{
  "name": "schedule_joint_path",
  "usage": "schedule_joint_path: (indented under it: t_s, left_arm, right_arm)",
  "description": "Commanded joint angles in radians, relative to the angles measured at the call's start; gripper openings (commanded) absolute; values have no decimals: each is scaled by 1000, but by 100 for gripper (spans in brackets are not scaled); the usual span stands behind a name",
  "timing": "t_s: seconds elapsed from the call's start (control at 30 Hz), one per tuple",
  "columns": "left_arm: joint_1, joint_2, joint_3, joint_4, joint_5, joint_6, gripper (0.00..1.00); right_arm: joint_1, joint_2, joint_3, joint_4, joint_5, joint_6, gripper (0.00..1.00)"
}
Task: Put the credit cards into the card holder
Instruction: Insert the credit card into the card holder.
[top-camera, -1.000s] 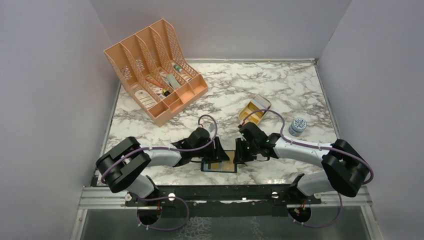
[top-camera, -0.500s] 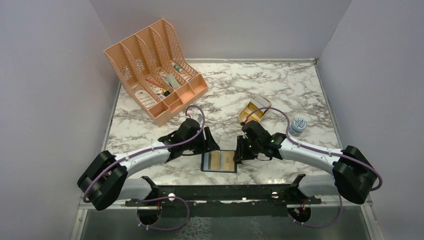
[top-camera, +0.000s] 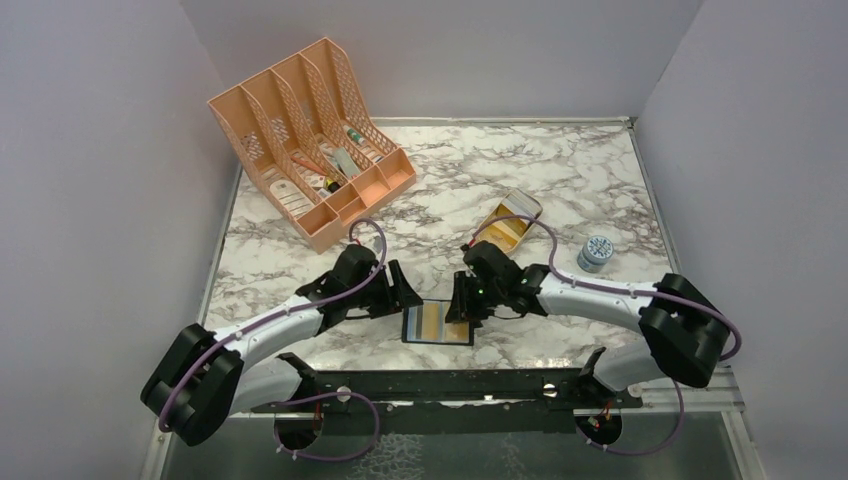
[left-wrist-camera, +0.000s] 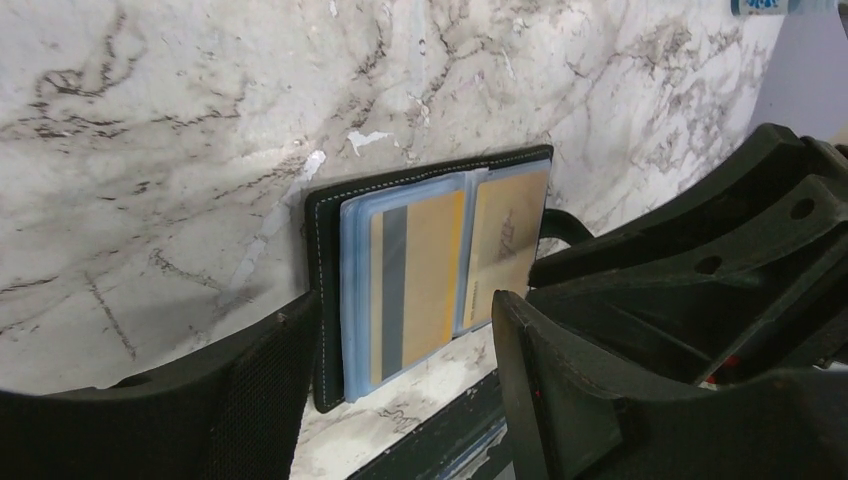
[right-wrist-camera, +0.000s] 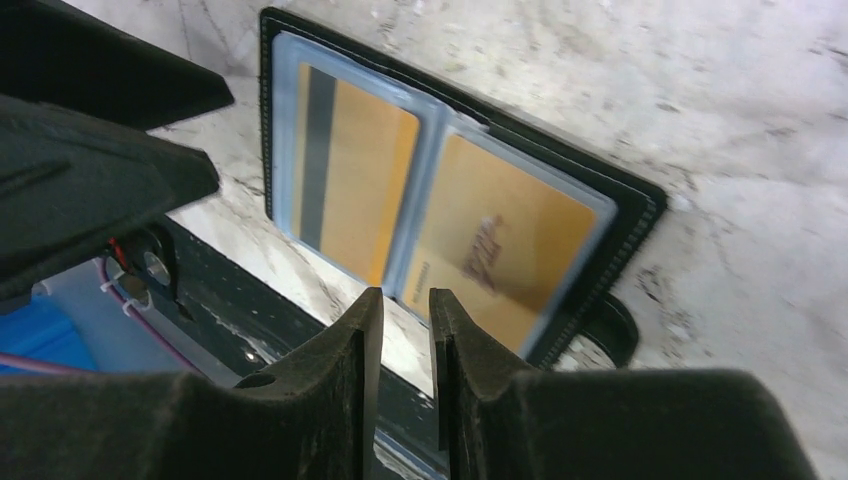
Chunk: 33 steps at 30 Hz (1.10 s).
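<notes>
The black card holder (top-camera: 411, 327) lies open flat near the table's front edge, its clear sleeves facing up. Two tan-orange credit cards sit in the sleeves: one with a grey stripe (left-wrist-camera: 415, 270) (right-wrist-camera: 350, 180), the other printed (left-wrist-camera: 507, 250) (right-wrist-camera: 500, 250). The holder's stitched rim (left-wrist-camera: 320, 230) (right-wrist-camera: 640, 215) frames them. My left gripper (top-camera: 405, 292) (left-wrist-camera: 405, 300) hangs open just left of the holder, holding nothing. Over the holder's far right corner, my right gripper (top-camera: 460, 303) (right-wrist-camera: 405, 297) stands with only a narrow gap between its fingers, and that gap is empty.
A peach desk organiser (top-camera: 310, 140) with pens stands at the back left. A gold tin (top-camera: 510, 220) lies open behind the right arm, and a small round jar (top-camera: 597, 252) sits to its right. The black rail (top-camera: 440, 385) runs right below the holder.
My left arm has drawn back to the left, off the holder, with its jaws widening. The right gripper has slid left along the holder's far edge. The holder has stayed put.
</notes>
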Motion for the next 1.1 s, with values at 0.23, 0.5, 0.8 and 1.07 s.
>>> schedule_joint_path:
  t_s: [0.23, 0.5, 0.8, 1.07]
  left_arm:
    - [19, 6, -58, 162, 115, -38, 65]
    - [19, 35, -90, 222, 137, -54, 65]
    - [19, 84, -105, 305, 183, -78, 65]
    - [19, 85, -109, 313, 181, -81, 65]
  right_arm:
    - [57, 165, 122, 64, 7, 21, 19]
    - [61, 239, 103, 44, 48, 17, 13]
    - [64, 238, 73, 52, 69, 26, 10]
    - [64, 247, 68, 67, 58, 23, 10]
